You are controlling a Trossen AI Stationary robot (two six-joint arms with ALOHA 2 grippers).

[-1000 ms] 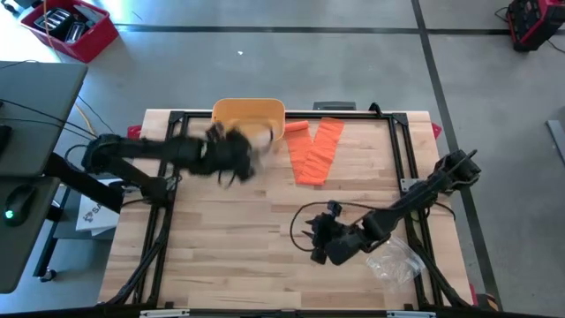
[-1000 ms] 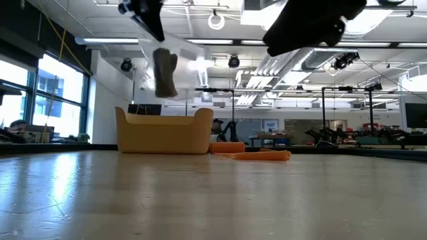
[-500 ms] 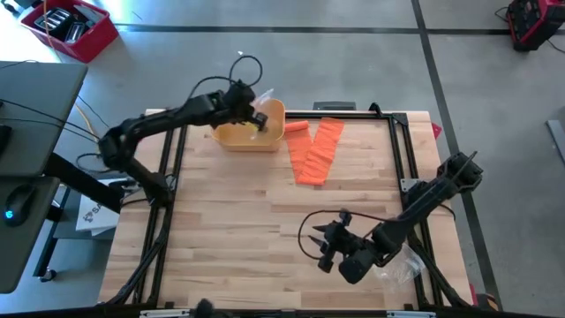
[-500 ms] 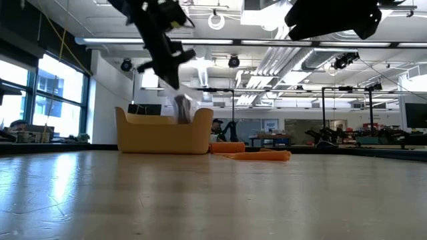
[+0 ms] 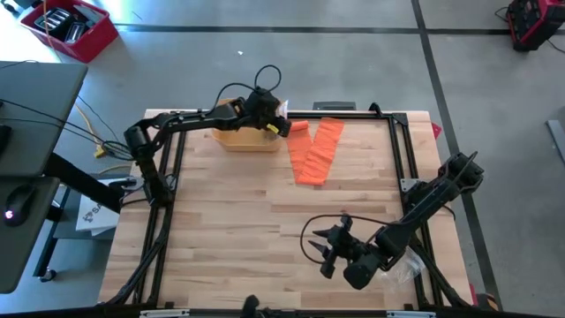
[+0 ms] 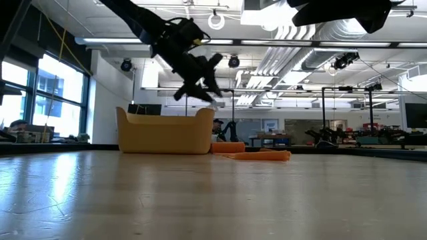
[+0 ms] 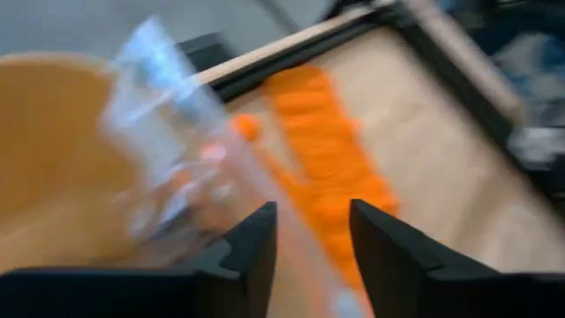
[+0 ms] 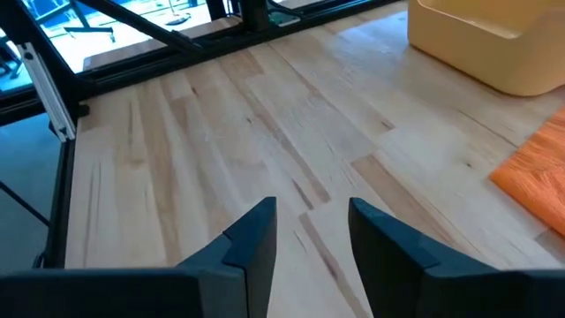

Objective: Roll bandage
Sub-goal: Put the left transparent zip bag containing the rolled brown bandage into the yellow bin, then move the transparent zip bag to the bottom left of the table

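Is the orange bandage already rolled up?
No: in the high view the bandage lies unrolled in a flat strip on the table, beside the yellow bin.

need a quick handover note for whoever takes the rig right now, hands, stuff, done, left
Left hand: open, up over the right end of the yellow bin at the table's far edge, with a clear plastic wrapper right in front of its fingers; whether it is in the bin cannot be told.
Right hand: open, holding nothing, above bare wood near the front of the table.
Orange bandage: lying flat and unrolled just right of the bin.
A clear plastic bag sits at the front right corner.
Done: nothing rolled yet.
Left: roll the bandage.
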